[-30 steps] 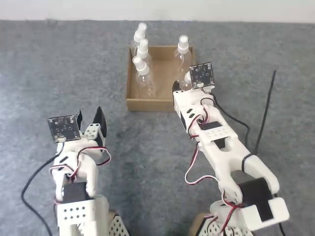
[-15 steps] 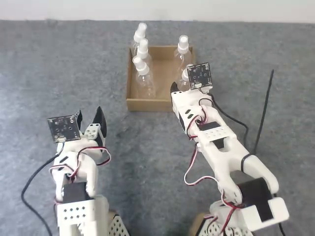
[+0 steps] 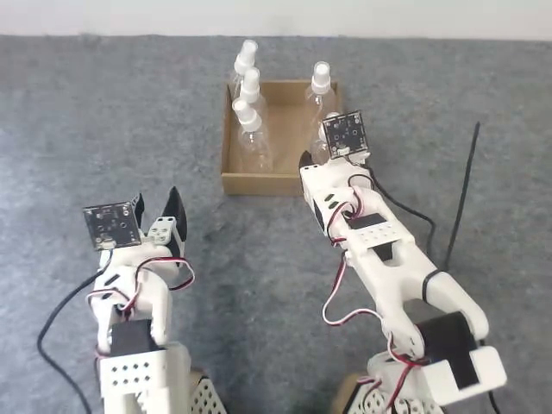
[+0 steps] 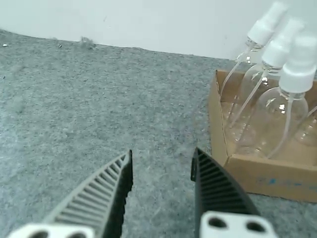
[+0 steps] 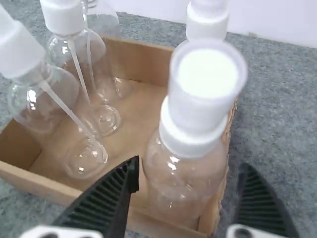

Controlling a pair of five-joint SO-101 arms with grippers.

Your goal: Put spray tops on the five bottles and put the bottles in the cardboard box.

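Observation:
The cardboard box [image 3: 259, 183] stands at the back middle of the grey carpet. Three clear bottles with white spray tops stand in a row along one side of it [image 3: 251, 129], and a fourth [image 3: 320, 82] stands in the far corner on the other side. A fifth capped bottle [image 5: 190, 139] stands in the near corner, between the fingers of my right gripper [image 5: 188, 172]. That gripper is open, with a small gap on each side of the bottle. My left gripper [image 3: 159, 207] is open over bare carpet, well short of the box [image 4: 267, 173].
A black cable [image 3: 461, 198] runs across the carpet to the right of the right arm. A pale wall borders the carpet behind the box. Bare carpet lies left of the box and between the two arms.
The right arm's wrist and the bottle between its fingers have shifted slightly to the left over the box's near corner. The left arm and the other bottles have not moved.

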